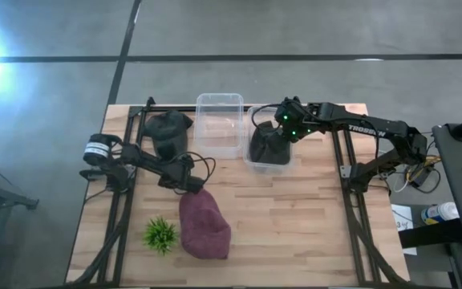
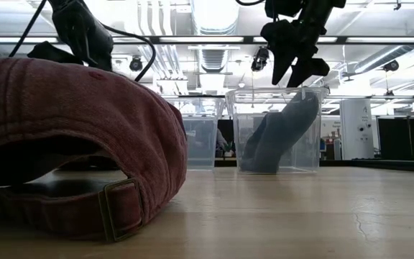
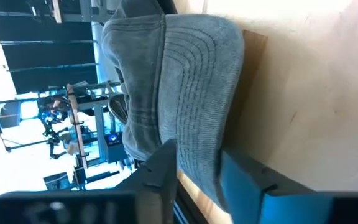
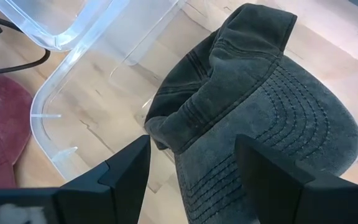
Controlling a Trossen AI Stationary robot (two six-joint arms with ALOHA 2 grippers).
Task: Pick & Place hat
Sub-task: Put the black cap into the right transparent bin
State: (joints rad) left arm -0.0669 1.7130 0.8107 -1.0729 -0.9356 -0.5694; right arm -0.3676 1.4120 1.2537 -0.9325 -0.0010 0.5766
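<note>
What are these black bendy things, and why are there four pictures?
They are two robot arms, each ending in a pincer. One picture looks down from above, one level across the table, two from cameras on the wrists. On the table lie a red hat, a dark hat, a green plant and an empty bin. The right pincer hangs open over a grey hat in another bin, holding nothing. The left pincer is at the brim of the dark hat.
</note>
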